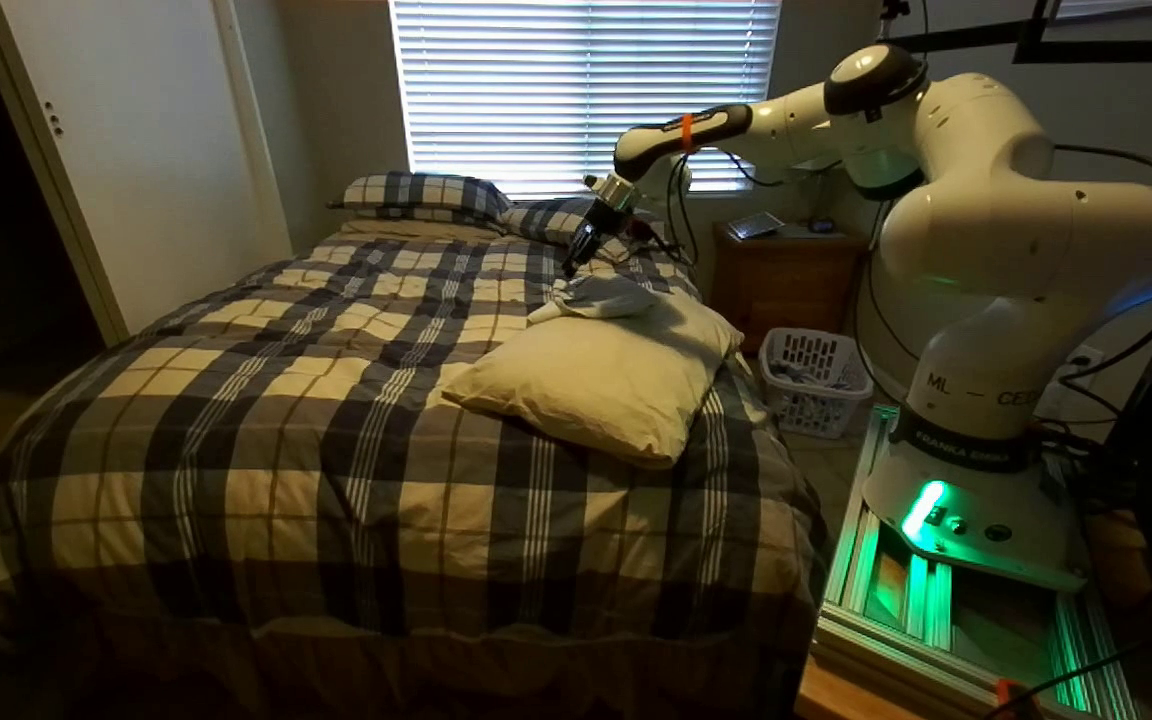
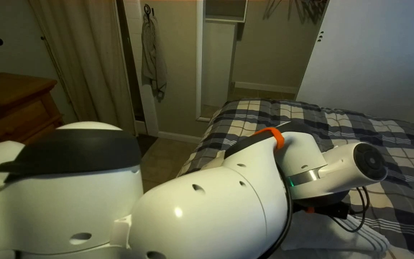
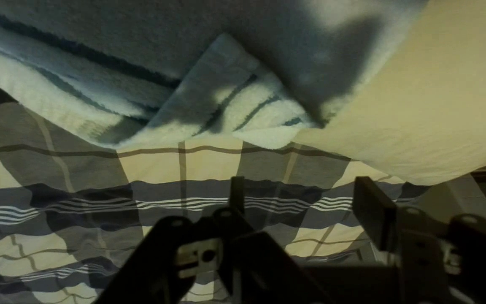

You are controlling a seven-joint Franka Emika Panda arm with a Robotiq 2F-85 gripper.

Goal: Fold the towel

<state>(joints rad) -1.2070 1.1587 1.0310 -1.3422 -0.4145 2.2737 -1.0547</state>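
Aloft, arm [image 1: 981,140] bent—jaws parted, near towel [image 3: 163,50].

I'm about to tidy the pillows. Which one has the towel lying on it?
The plain cream pillow, partly under the towel; the plaid pillows lie farther off, at the head of the bed.

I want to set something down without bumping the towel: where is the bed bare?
In an exterior view, the plaid bedspread is bare to the picture's left of the pale pillow, and between it and the foot edge. It's crowded at the pillow's far end, where the towel lies and the open hand is near.
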